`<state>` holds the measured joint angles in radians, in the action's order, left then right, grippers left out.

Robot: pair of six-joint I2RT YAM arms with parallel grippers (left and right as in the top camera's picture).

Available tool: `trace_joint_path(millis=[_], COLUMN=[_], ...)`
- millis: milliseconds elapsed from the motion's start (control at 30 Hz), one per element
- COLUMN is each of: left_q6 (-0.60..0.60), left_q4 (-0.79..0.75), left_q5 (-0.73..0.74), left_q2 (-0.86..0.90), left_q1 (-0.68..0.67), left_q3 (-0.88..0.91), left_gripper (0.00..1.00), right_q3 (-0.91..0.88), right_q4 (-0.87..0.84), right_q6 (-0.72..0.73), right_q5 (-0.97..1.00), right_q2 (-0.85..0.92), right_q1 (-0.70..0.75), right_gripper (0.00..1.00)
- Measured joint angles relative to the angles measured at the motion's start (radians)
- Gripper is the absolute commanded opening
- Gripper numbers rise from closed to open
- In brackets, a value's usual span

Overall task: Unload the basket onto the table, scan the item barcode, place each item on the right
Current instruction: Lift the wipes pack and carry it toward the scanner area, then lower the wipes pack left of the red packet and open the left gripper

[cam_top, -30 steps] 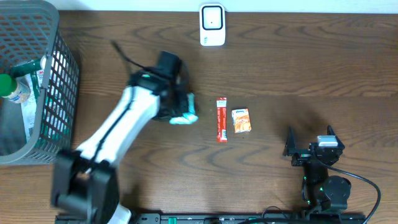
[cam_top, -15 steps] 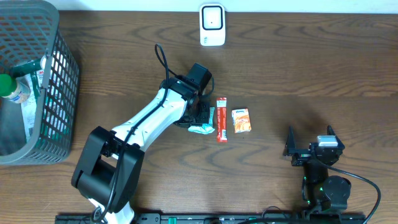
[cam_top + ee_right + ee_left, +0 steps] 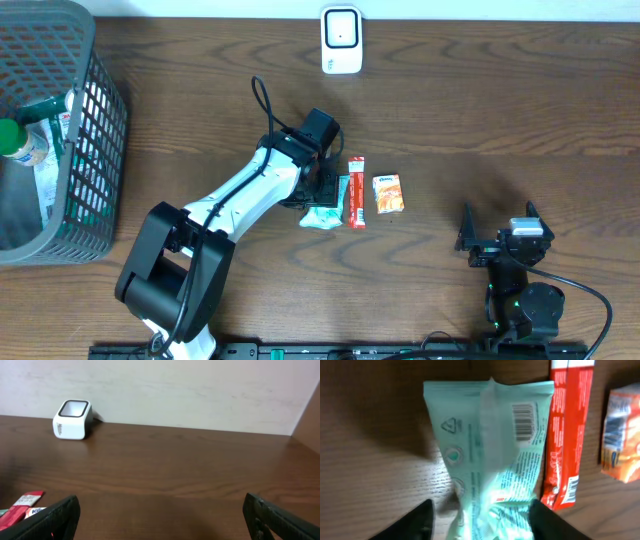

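Observation:
A teal packet [image 3: 325, 212] lies flat on the table, its barcode [image 3: 522, 421] facing up in the left wrist view. My left gripper [image 3: 325, 193] stands open over the packet's near end [image 3: 490, 445]. One black finger [image 3: 422, 520] is apart from it on the left; the other sits at its right edge. The white scanner [image 3: 341, 40] stands at the table's back edge and also shows in the right wrist view [image 3: 72, 420]. My right gripper [image 3: 498, 222] rests open and empty at the front right.
A red stick pack [image 3: 355, 192] and an orange packet [image 3: 388, 193] lie just right of the teal packet. A dark mesh basket [image 3: 95, 120] holding a bottle and other goods stands at the far left.
My left arm swung right carrying the teal packet, set it down beside the red stick pack, and its jaws have opened off it. The right arm has not moved.

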<state>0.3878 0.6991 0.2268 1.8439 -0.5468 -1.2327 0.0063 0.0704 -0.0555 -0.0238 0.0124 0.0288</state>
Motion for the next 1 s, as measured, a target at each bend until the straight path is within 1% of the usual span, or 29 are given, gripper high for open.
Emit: trace_joint_path(millis=[200,233,267,300,333,367,600,867,1000], left_q6=[-0.021,-0.024,-0.028,-0.025,-0.031,-0.035,-0.048,-0.048,-0.048], left_q4=[0.007,0.004,0.000,0.000,0.000,0.000,-0.002,-0.025,-0.029], left_q5=[0.000,-0.001,-0.004,-0.010,-0.017,-0.025,-0.034,-0.035,-0.021], left_q2=[-0.014,-0.025,-0.039,-0.049,-0.061,-0.073,-0.068,0.040,0.055], left_q1=[0.002,0.003,0.003,0.003,0.003,0.003,0.003,0.003,0.009], left_q3=[-0.019,-0.025,-0.030,-0.033,-0.036,-0.040,-0.028,0.019,0.019], left_gripper=[0.66,0.62,0.45,0.32,0.14,0.08,0.08,0.07,0.07], right_q3=[0.000,0.000,0.000,0.000,0.000,0.000,0.000,0.000,0.000], right_q4=[0.000,0.000,0.000,0.000,0.000,0.000,0.000,0.000,0.000], right_q6=[0.000,0.000,0.000,0.000,0.000,0.000,0.000,0.000,0.000], right_q5=[0.000,0.000,0.000,0.000,0.000,0.000,0.000,0.000,0.000], right_q2=[0.000,0.000,0.000,0.000,0.000,0.000,0.000,0.000,0.000], right_q1=[0.000,0.000,0.000,0.000,0.000,0.000,0.000,0.000,0.000], right_gripper=[0.99,0.99,0.99,0.99,0.99,0.99,0.99,0.99,0.99])
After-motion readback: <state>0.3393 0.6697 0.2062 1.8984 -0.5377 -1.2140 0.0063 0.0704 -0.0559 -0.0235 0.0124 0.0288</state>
